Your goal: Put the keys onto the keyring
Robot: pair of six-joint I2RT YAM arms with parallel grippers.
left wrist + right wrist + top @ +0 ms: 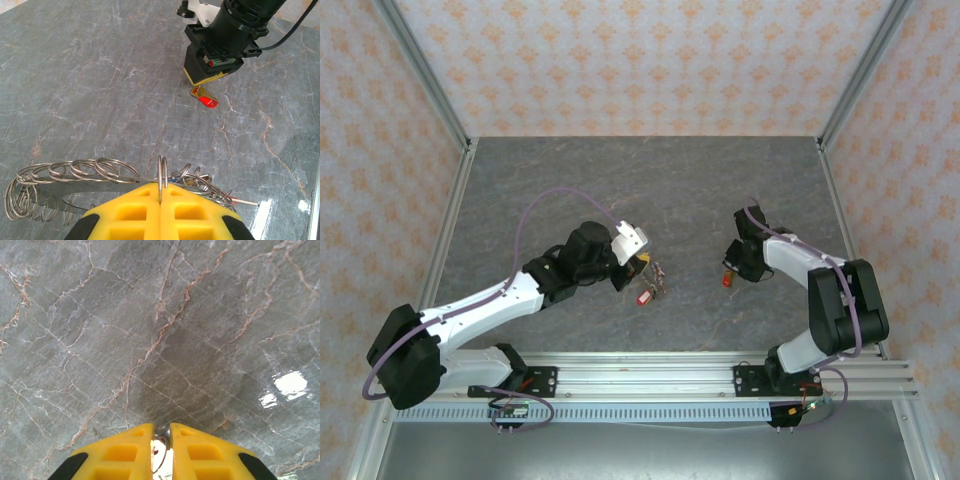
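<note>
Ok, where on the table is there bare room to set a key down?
Crowded: the middle, around left tool, keyring, keys, right tool and the red-tagged key at its tips. Bare: the table beyond them up to the back wall; also the near strip along the rail.

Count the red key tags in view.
2. One red tag lies by the keyring that the left gripper pinches; the other lies at the right gripper tips. More may be hidden.
</note>
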